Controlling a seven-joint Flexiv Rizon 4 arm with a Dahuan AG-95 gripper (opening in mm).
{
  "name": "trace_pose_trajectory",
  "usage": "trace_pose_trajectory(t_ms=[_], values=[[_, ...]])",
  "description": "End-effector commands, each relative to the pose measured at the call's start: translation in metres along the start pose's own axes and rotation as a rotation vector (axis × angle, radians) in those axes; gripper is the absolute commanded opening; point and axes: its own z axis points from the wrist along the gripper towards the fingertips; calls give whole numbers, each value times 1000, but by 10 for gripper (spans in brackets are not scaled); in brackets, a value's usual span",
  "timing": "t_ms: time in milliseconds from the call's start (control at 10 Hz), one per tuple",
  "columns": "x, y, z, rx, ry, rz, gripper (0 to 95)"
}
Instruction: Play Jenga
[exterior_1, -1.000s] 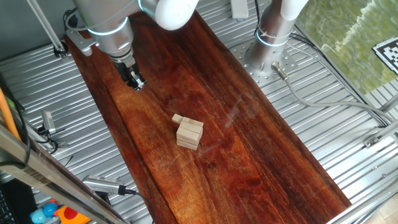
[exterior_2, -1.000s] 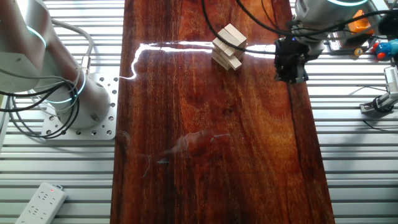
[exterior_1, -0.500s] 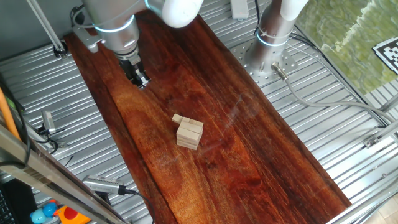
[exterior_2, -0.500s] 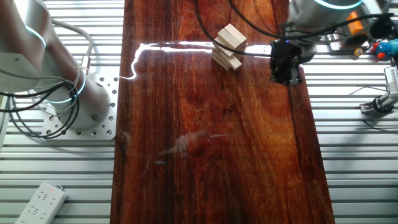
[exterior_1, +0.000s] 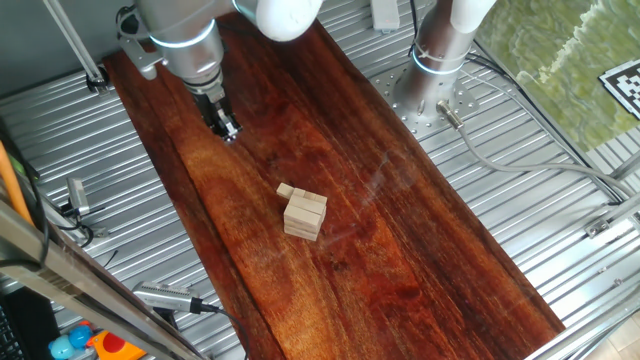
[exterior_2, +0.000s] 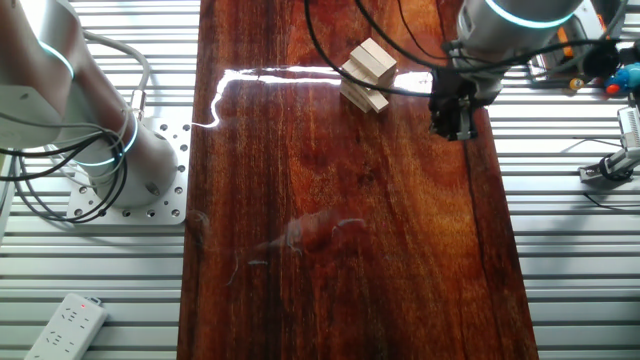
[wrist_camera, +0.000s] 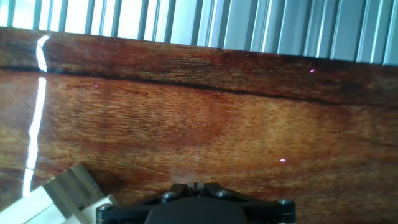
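While I watch from one fixed view, my gripper (exterior_1: 228, 131) hangs over the far left part of the dark wooden board (exterior_1: 400, 240), its black fingers pointing down at bare wood. From the hand view the fingertips (wrist_camera: 194, 186) meet at a single point at the bottom edge, so the pincer is closed with nothing between the tips. I see the same dark gripper (exterior_2: 452, 125) in the other fixed view, near the board's right edge and close to the ribbed metal table (exterior_2: 570, 250).

The Jenga stack (exterior_1: 305, 215) stands near the middle of the board in one fixed view, a few layers of pale blocks, well apart from my gripper. A block (exterior_1: 286, 190) of the stack sticks out on its far left side. In the other fixed view the stack (exterior_2: 367, 72) sits toward the far end of the board, left of the gripper, with a bright glare streak running up to it. The hand view catches only a corner of the pale blocks (wrist_camera: 65, 193) at the lower left.

A second arm's silver base (exterior_1: 430, 75) is bolted to the table on the far right.
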Motion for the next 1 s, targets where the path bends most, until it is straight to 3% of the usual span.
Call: trace_pose_trajectory(t_ms=[100, 1000], values=[[-1, 1, 1, -13, -1, 17, 0], [0, 19, 10, -37, -23, 114, 0]])
